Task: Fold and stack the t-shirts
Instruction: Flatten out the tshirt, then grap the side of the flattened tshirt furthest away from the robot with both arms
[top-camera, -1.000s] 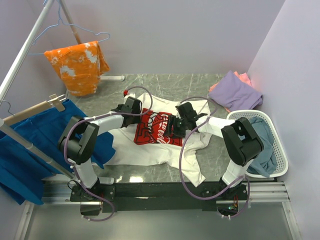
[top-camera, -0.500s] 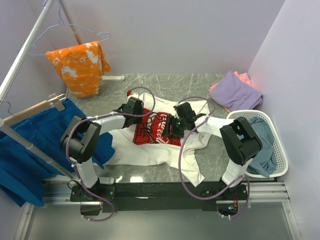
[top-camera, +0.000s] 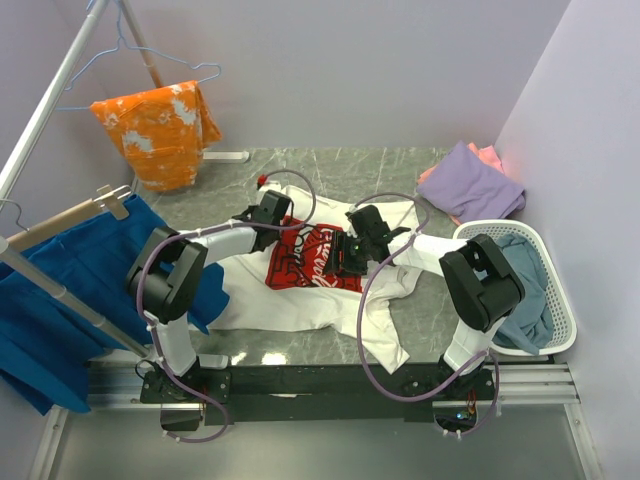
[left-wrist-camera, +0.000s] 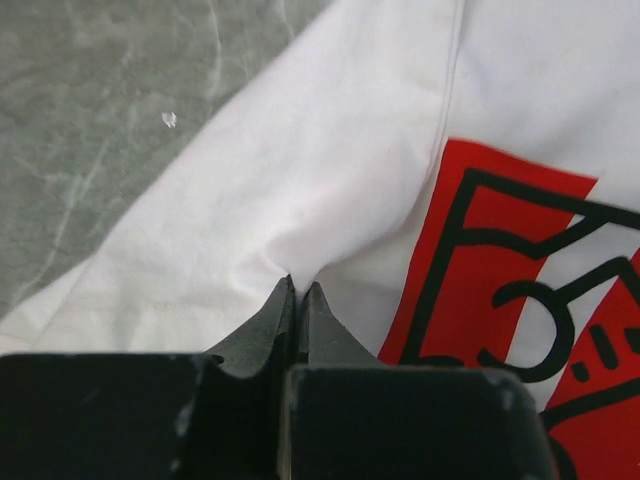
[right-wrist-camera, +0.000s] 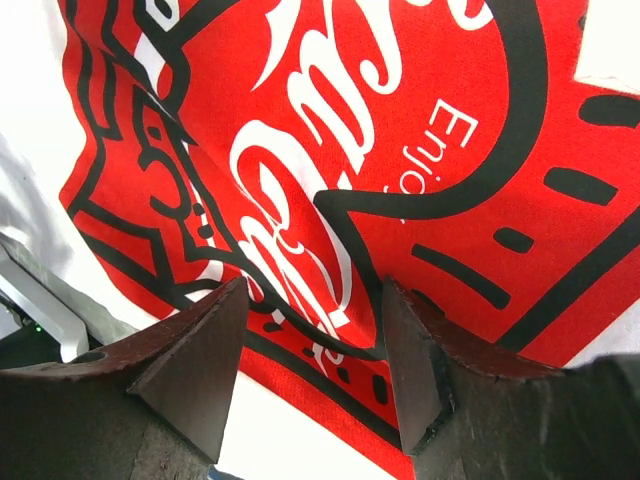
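The white t-shirt (top-camera: 290, 300) lies spread on the table, its red-and-white chest print (top-camera: 315, 258) facing up. My left gripper (top-camera: 278, 225) sits at the print's upper left corner. In the left wrist view it (left-wrist-camera: 298, 287) is shut on a small pinched ridge of the white t-shirt (left-wrist-camera: 300, 150), just left of the print (left-wrist-camera: 500, 280). My right gripper (top-camera: 345, 255) hovers low over the print's right side. Seen from the right wrist, it (right-wrist-camera: 315, 300) is open, with only the print (right-wrist-camera: 400, 130) between its fingers. A purple t-shirt (top-camera: 470, 185) lies over a salmon-pink one (top-camera: 490, 155) at the back right.
A white laundry basket (top-camera: 560, 300) at the right edge holds a grey-blue t-shirt (top-camera: 525, 290). An orange white-splotched garment (top-camera: 160, 130) hangs at the back left, and a large blue cloth (top-camera: 60, 290) hangs from the rack on the left. Bare grey tabletop (top-camera: 330, 165) shows behind the shirt.
My left gripper slid slightly right onto the shirt and closed, pinching up white cloth beside the print. The right gripper stayed open and barely moved.
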